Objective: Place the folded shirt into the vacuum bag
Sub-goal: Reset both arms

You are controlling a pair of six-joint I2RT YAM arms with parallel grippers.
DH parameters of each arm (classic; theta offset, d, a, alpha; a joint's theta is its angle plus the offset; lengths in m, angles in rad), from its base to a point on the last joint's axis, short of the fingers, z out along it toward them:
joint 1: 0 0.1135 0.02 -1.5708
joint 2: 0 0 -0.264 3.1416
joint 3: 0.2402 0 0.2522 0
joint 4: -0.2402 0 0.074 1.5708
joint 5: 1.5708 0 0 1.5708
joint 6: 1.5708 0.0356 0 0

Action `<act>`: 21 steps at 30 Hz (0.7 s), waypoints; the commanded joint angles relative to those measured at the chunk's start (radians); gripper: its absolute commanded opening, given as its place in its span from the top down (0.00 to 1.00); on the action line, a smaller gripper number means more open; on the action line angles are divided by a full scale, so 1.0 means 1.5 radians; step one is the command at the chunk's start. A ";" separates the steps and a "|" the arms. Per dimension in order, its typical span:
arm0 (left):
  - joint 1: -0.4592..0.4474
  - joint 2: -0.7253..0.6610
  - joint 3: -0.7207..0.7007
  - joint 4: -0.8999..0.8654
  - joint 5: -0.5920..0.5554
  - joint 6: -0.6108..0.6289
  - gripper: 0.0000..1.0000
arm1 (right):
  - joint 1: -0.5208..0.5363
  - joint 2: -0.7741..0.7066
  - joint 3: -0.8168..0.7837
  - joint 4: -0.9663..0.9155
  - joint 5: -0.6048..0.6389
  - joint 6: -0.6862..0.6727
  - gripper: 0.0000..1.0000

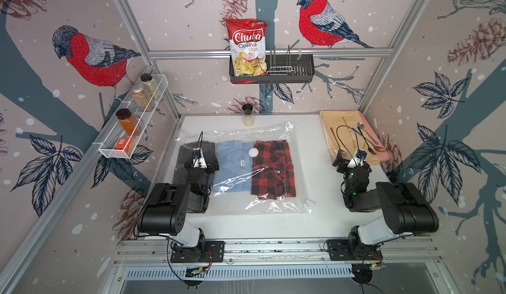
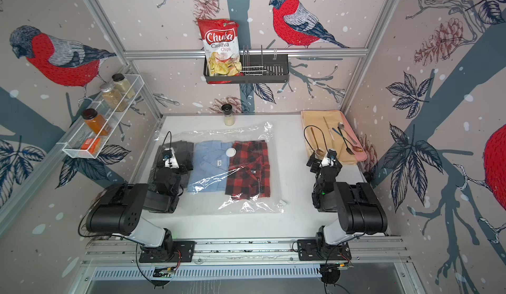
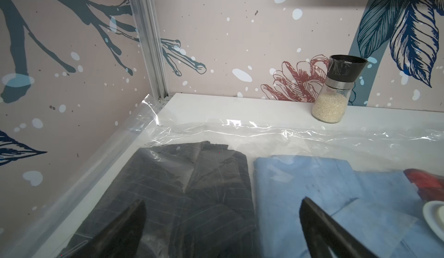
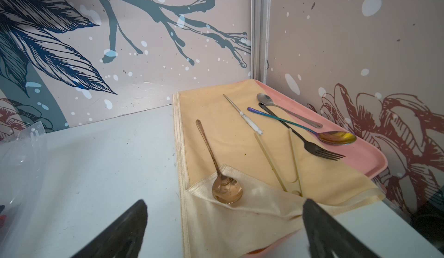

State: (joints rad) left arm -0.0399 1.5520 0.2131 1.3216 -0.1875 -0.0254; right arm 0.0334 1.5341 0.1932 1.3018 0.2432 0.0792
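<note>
The vacuum bag (image 1: 273, 205) (image 2: 246, 207) lies flat mid-table, clear and crinkly, with a round white valve cap (image 1: 253, 152) (image 3: 434, 216) on top. Under its plastic lie three folded shirts side by side: a dark pinstriped shirt (image 1: 183, 153) (image 3: 192, 184), a light blue shirt (image 1: 232, 166) (image 3: 300, 177) and a red plaid shirt (image 1: 273, 169). My left gripper (image 1: 201, 164) (image 3: 222, 204) hovers over the dark shirt, open and holding nothing. Off to the right, my right gripper (image 1: 349, 159) (image 4: 223, 205) stands open and empty at the near corner of a beige cloth (image 4: 228, 220).
A salt grinder (image 1: 248, 114) (image 3: 336, 93) stands at the back wall behind the bag. A pink tray (image 1: 384, 157) (image 4: 374, 163) at the back right carries the cloth and several pieces of cutlery. A wire spice rack (image 1: 131, 122) and a black wall basket (image 1: 273, 70) hang on the walls.
</note>
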 commanded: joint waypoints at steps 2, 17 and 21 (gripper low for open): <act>-0.001 0.001 0.004 0.008 -0.017 0.014 0.01 | 0.002 0.002 -0.002 0.032 -0.006 0.000 0.00; 0.000 0.001 0.004 0.007 -0.015 0.014 0.01 | 0.002 0.004 0.003 0.023 -0.007 -0.001 0.00; -0.001 0.001 0.004 0.007 -0.015 0.014 0.01 | 0.002 0.002 -0.001 0.030 -0.008 0.000 0.00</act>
